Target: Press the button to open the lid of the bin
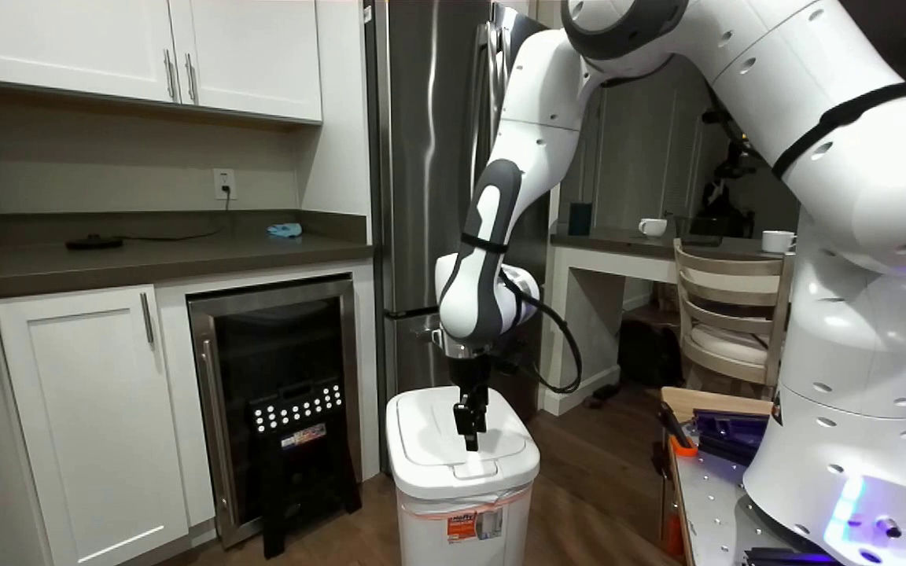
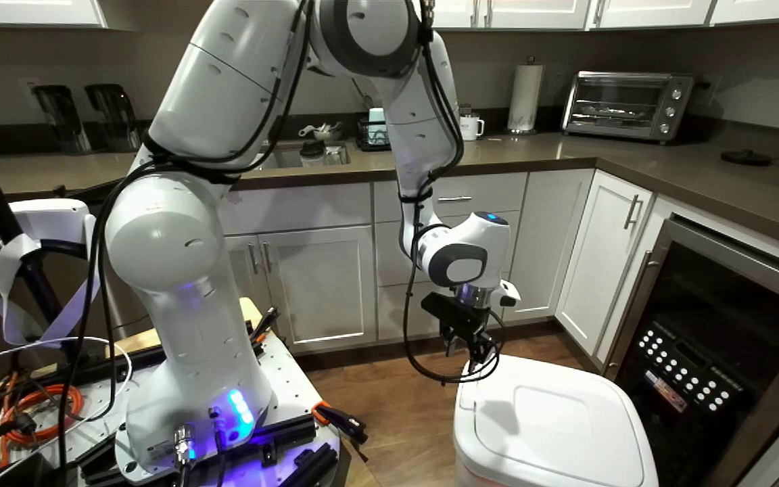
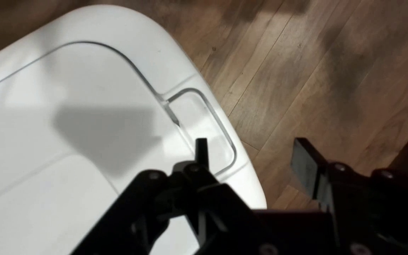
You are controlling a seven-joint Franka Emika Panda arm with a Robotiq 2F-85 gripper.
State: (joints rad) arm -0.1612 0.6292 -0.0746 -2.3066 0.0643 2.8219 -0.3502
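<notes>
The white bin stands on the floor with its white lid down and flush in the top. The lid also shows in an exterior view and in the wrist view. The button is a rounded rectangular tab at the lid's edge; it also shows in an exterior view. My gripper points down and is open and empty. One fingertip overlaps the button's end in the wrist view; the other is over the floor past the bin's edge. I cannot tell whether the fingertip touches the button.
A black folded step stool leans on the black-fronted cooler beside the bin. The fridge stands behind it. The robot's base table carries tools. A black cable loops from the wrist close to the bin's rim.
</notes>
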